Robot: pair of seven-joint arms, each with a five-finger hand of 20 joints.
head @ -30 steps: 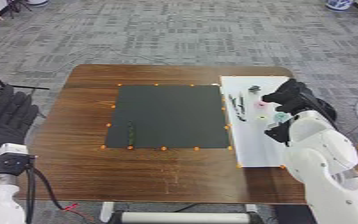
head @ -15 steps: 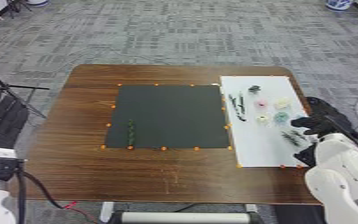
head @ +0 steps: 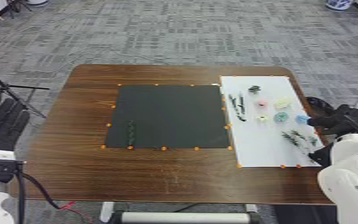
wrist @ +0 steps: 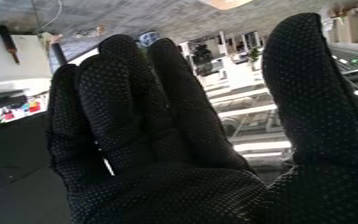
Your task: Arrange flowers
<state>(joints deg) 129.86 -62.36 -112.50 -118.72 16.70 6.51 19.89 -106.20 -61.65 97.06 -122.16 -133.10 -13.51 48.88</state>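
Observation:
My right hand (head: 342, 122) is at the right edge of the white board (head: 260, 145), open, beside the blue flower (head: 302, 119). In the right wrist view my right hand (wrist: 167, 185) has loosely curled fingers and holds nothing. My left hand (head: 2, 125) is open left of the table. A green stem (head: 131, 134) lies upright on the dark mat (head: 171, 110), near its lower left corner. On the board lie a pink flower (head: 262, 103), a pale flower (head: 283, 102), a teal flower (head: 281, 117), a small yellowish one (head: 262, 118), dark stems (head: 238, 106) and green sprigs (head: 293, 138).
Orange markers line the edges of the mat and the board. The brown table (head: 171, 172) has bare wood in front of the mat. A black tripod (head: 11, 86) stands on the floor beyond the table's left side.
My right hand has moved from over the board to the right, off its edge, uncovering the pale and blue flowers and the sprigs. The left hand has shifted only slightly.

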